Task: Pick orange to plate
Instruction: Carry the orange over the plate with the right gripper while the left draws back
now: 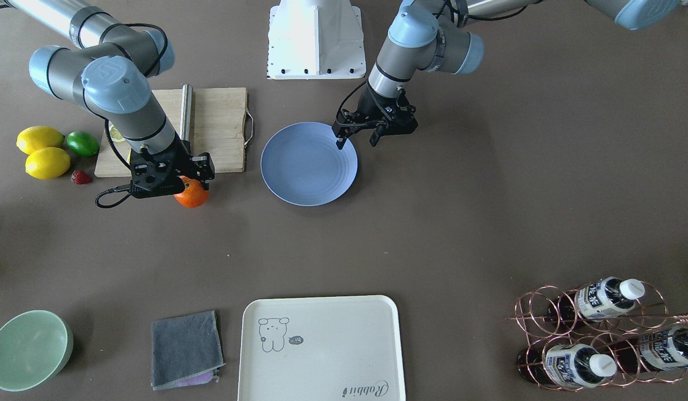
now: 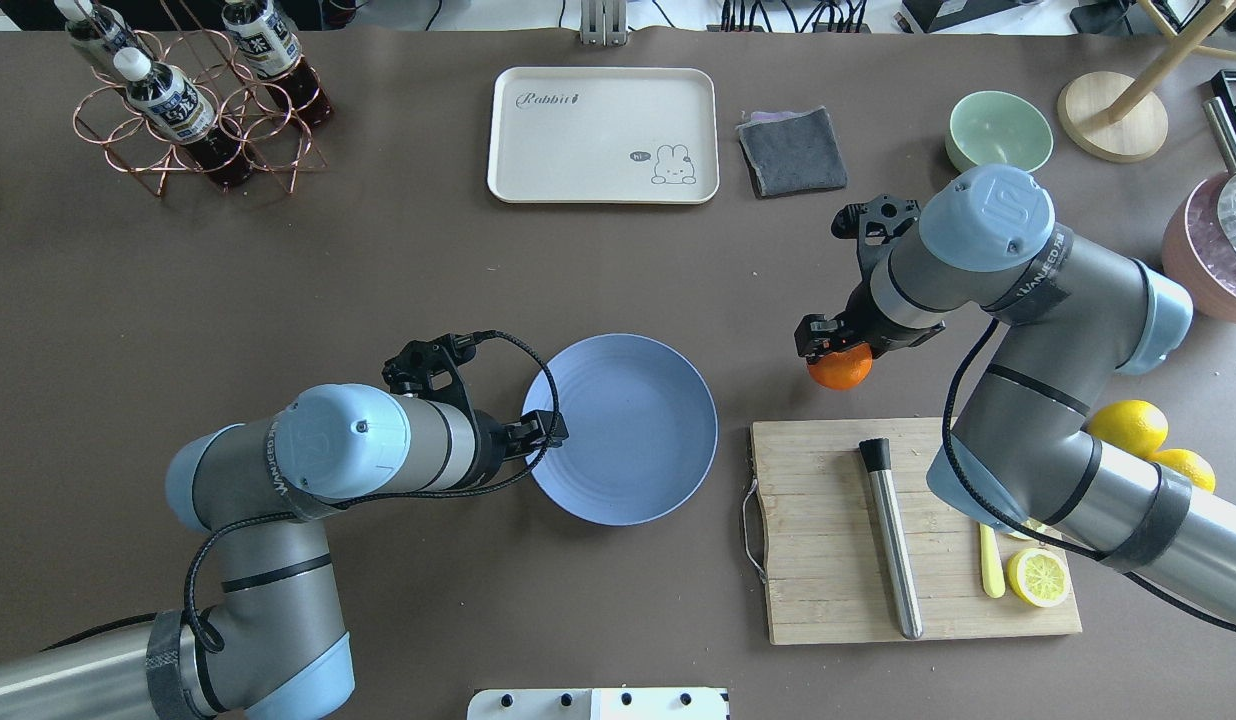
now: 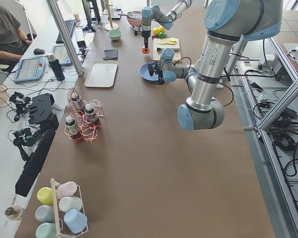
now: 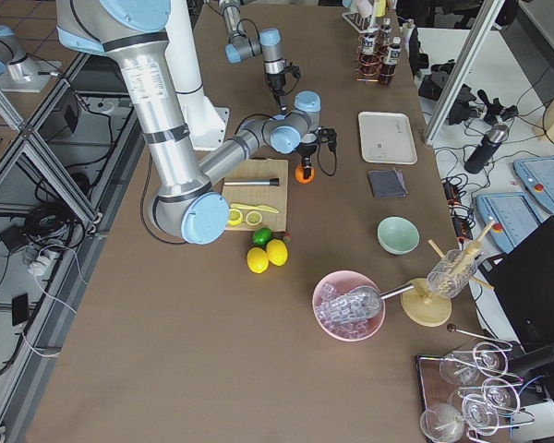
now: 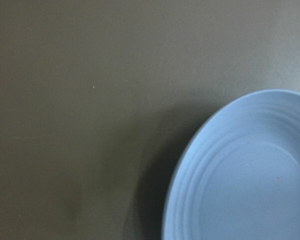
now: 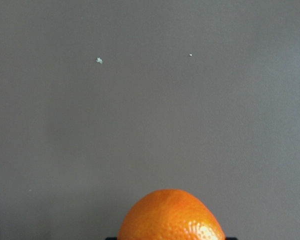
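Brown tabletop: right gripper (image 1: 177,181) sits over the orange (image 1: 192,196) by the cutting board (image 1: 216,128) — it is clamped between the fingers. A loose hold could drop it short of the plate (image 1: 309,167) — where the wide-open left gripper (image 1: 357,137) crowds the rim.

Bright, even light; soft shadows on the brown counter (image 1: 489,223); darker shadow beside the round periwinkle-blue plate (image 5: 250,175); wrist views blurry.
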